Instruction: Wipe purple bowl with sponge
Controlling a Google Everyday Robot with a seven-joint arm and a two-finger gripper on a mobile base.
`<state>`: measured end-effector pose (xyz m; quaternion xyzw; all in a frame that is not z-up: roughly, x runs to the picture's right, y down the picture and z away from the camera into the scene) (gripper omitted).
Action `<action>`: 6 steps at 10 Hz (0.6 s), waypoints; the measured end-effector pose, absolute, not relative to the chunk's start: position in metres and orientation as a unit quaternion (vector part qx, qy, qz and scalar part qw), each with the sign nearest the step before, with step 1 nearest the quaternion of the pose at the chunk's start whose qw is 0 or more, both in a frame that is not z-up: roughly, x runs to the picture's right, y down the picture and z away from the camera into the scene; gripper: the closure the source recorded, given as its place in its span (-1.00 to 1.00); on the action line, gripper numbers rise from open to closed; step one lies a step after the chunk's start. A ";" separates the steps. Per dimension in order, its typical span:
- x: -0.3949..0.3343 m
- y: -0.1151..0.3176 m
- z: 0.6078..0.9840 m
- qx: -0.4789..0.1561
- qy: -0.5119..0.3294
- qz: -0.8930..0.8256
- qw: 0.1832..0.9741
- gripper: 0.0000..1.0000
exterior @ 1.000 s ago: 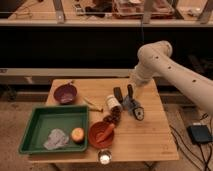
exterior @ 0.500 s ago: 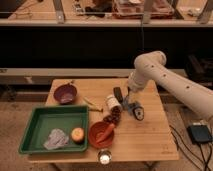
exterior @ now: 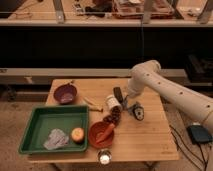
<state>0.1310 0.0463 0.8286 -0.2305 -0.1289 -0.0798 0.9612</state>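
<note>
While fingers (exterior: 119, 95) hang spread wide, empty, above table (exterior: 150, 135) | purple bowl (exterior: 65, 93) well apart, image-left.

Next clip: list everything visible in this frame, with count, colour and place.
table: one, light wood, centre of view
purple bowl: one, dull purple, table's far left corner
tray: one, green, table's near left
sponge: one, grey, in the tray
round fruit: one, orange, in the tray beside the sponge
orange-red bowl: one, right of the tray, something orange inside
white container: one, lying mid-table
dark red cluster: one, between container and orange-red bowl
pale stick: one, left of the container
small pale round item: one, table's near edge
black device: one, floor at right
arm: one, white, reaching in from the right
gripper: one, dark, open, over mid-table beside the container
</note>
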 end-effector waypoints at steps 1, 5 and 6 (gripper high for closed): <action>0.130 0.047 0.830 -0.230 -0.131 -0.082 0.961 -0.30; 0.130 0.047 0.830 -0.230 -0.131 -0.082 0.961 -0.30; 0.131 0.046 0.830 -0.229 -0.131 -0.082 0.961 -0.30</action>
